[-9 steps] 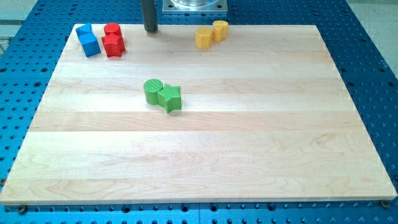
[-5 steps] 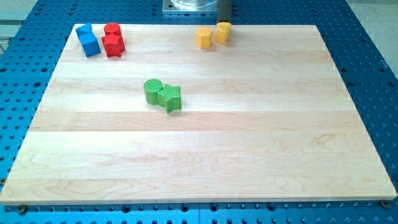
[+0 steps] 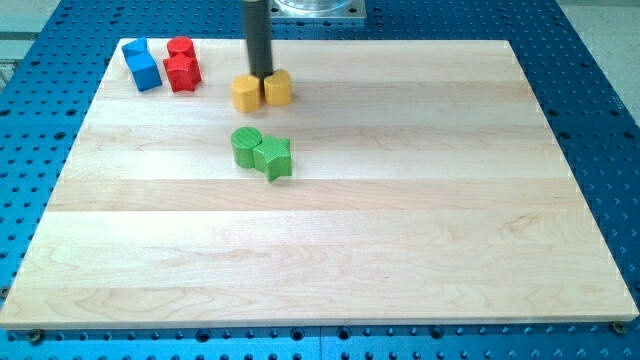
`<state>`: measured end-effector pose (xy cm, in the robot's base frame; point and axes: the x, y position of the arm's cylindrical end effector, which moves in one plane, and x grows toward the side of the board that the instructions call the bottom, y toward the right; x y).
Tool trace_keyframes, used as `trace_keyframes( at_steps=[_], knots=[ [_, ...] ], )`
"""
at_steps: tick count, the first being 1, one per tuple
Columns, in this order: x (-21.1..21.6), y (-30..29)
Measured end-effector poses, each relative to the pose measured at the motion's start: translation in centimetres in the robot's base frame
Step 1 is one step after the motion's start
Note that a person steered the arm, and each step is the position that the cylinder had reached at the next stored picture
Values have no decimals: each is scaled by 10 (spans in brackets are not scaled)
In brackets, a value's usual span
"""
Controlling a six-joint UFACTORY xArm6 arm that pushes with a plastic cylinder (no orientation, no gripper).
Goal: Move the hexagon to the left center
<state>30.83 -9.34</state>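
The yellow hexagon (image 3: 245, 93) lies on the wooden board (image 3: 400, 210), upper middle-left, side by side with a yellow heart (image 3: 278, 88) on its right. My tip (image 3: 260, 78) stands just above the two in the view, at the seam between them, and looks to touch both. The dark rod rises from there to the view's top.
A green cylinder (image 3: 246, 146) and a green star (image 3: 274, 158) touch each other just below the yellow pair. At the board's top left corner lie two blue blocks (image 3: 144, 66), a red cylinder (image 3: 180, 47) and a red star-like block (image 3: 183, 73).
The rod swept from the top right behind the yellow blocks leftward and down. Both yellow blocks slid left and down to sit above the green pair. The other blocks have not moved.
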Motion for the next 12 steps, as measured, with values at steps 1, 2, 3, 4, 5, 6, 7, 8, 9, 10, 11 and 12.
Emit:
trace_keyframes(
  at_steps=[1,2,3,4,5,6,7,8,9,10,11,12],
  knots=[
    [51,-35],
    [91,-75],
    [93,-41],
    [99,-65],
    [116,-102],
    [140,-50],
    [153,-95],
    [190,-108],
    [200,-155],
    [165,-161],
    [159,-148],
    [178,-119]
  ],
)
